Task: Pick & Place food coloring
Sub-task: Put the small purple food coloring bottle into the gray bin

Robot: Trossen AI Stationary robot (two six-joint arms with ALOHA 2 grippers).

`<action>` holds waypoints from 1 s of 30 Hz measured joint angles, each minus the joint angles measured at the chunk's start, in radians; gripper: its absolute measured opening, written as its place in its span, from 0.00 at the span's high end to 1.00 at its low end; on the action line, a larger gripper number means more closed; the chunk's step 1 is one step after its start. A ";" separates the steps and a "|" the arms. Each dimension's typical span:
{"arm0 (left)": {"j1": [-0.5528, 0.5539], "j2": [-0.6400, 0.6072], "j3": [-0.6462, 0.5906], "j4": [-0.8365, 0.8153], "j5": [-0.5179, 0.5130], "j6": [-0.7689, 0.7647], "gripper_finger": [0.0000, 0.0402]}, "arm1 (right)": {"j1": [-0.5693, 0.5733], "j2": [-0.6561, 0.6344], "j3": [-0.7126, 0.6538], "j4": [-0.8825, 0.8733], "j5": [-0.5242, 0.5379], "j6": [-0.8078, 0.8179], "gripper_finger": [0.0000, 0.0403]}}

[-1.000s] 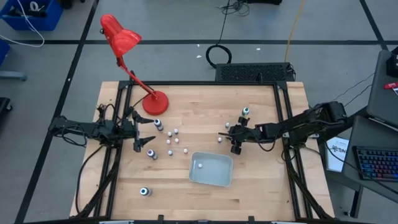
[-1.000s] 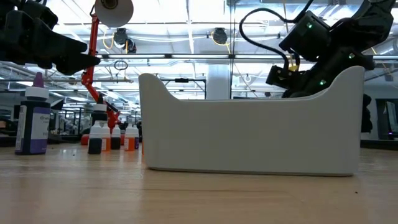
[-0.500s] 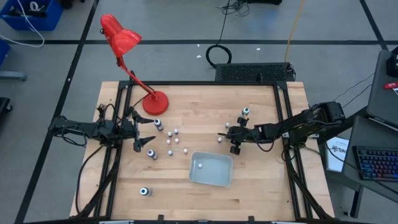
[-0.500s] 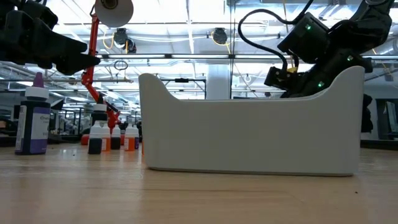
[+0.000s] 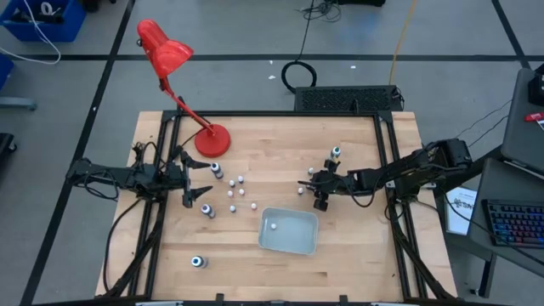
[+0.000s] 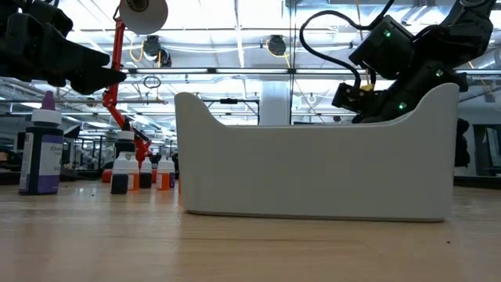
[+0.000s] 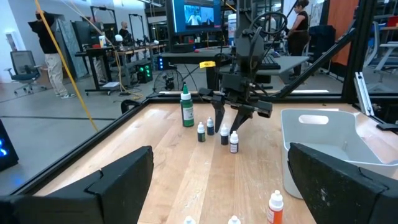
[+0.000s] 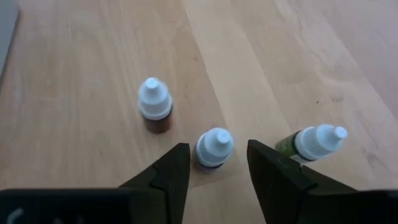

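**A:** What lies on the pale plank table [image 5: 340,255], working left to right?

**B:** The left gripper [image 5: 197,192] hangs at the table's nine o'clock side, its dark angular fingers [image 7: 118,180] spread wide and holding nothing. Just beside it stands a cluster of food coloring bottles [image 5: 234,192], small cylinders with white conical caps, loosely scattered toward the middle. One more bottle [image 5: 198,262] stands alone near the seven o'clock corner. A glossy red desk lamp [image 5: 174,64] has its round base at eleven o'clock.

**A:** And the tray?

**B:** The pale blue-grey tray [image 5: 289,231], a smooth rounded rectangle with raised walls, sits just toward six o'clock from centre; a white-capped vial [image 5: 274,226] lies inside it. Bare wood remains open toward five and six o'clock.

**A:** The right side?

**B:** The right gripper [image 5: 321,192] reaches in from three o'clock, low over a second small group. Its wrist view shows the fingers [image 8: 277,171] partly apart, straddling a small white-capped bottle [image 8: 214,148] without clearly touching it. A brown-bodied bottle [image 8: 154,104] and a tilted green bottle [image 8: 309,143] stand near on either side.

**A:** Beyond the table?

**B:** Black frame rails edge it; a grey floor, cables and a keyboard [image 5: 514,223] surround it.
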 joint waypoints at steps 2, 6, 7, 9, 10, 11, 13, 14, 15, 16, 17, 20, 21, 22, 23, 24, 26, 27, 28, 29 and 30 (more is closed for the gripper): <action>0.000 0.000 0.000 0.000 0.000 0.000 0.09 | -0.011 0.000 0.000 -0.001 0.000 -0.001 0.63; 0.000 0.000 0.000 0.000 0.000 0.000 0.09 | -0.029 0.000 0.000 -0.001 -0.001 -0.001 0.64; 0.000 0.000 0.000 0.000 0.000 0.000 0.09 | -0.030 0.000 0.000 -0.001 -0.001 -0.001 0.64; 0.000 0.000 0.000 0.000 0.000 0.000 0.09 | -0.030 0.000 0.000 -0.001 -0.001 -0.001 0.64; 0.000 0.000 0.000 0.000 0.000 0.000 0.09 | -0.030 0.000 0.000 -0.001 -0.001 -0.001 0.64; 0.000 0.000 0.000 0.000 0.000 0.000 0.09 | -0.030 0.000 0.000 -0.001 -0.002 -0.001 0.64; 0.000 0.000 0.000 0.000 0.000 0.000 0.09 | -0.027 0.000 0.000 0.005 -0.004 0.005 0.64; 0.000 0.000 0.000 0.000 0.000 0.000 0.09 | -0.025 0.000 0.000 0.010 -0.005 0.007 0.64; 0.000 0.000 0.000 0.000 0.000 0.000 0.09 | -0.022 0.000 0.000 0.017 -0.005 0.007 0.64; 0.000 0.000 0.000 0.000 0.000 0.000 0.09 | -0.019 0.000 0.000 0.024 -0.006 0.006 0.64; 0.000 0.000 0.000 0.000 0.000 0.000 0.09 | -0.016 0.000 0.000 0.030 -0.006 0.006 0.64; 0.000 0.000 0.000 0.000 0.000 0.000 0.09 | -0.015 0.000 0.000 0.043 -0.005 -0.001 0.63; 0.000 0.000 0.000 0.000 0.000 0.000 0.09 | -0.015 0.000 0.000 0.044 -0.005 -0.002 0.63; 0.000 0.000 0.000 0.000 0.000 0.000 0.09 | -0.016 0.000 0.000 0.044 -0.005 -0.006 0.63; 0.000 0.000 0.000 0.000 0.000 0.000 0.09 | -0.016 0.000 0.000 0.043 -0.005 -0.009 0.63; 0.000 0.000 0.000 0.000 0.000 0.000 0.09 | -0.016 0.000 0.000 0.041 -0.005 -0.012 0.63; 0.000 0.000 0.000 0.000 0.000 0.000 0.09 | -0.016 0.000 0.000 0.038 -0.005 -0.013 0.64; 0.000 0.000 0.000 0.000 0.000 0.000 0.09 | -0.016 0.000 0.000 0.035 -0.005 -0.013 0.64; 0.000 0.000 0.000 0.000 0.000 0.000 0.09 | -0.016 0.000 -0.001 0.034 -0.004 -0.013 0.65; 0.000 0.000 0.000 0.000 0.000 0.000 0.09 | -0.016 0.000 -0.001 0.034 -0.004 -0.013 0.65; 0.000 0.000 0.000 0.000 0.000 0.000 0.09 | -0.016 0.000 -0.001 0.035 -0.004 -0.013 0.65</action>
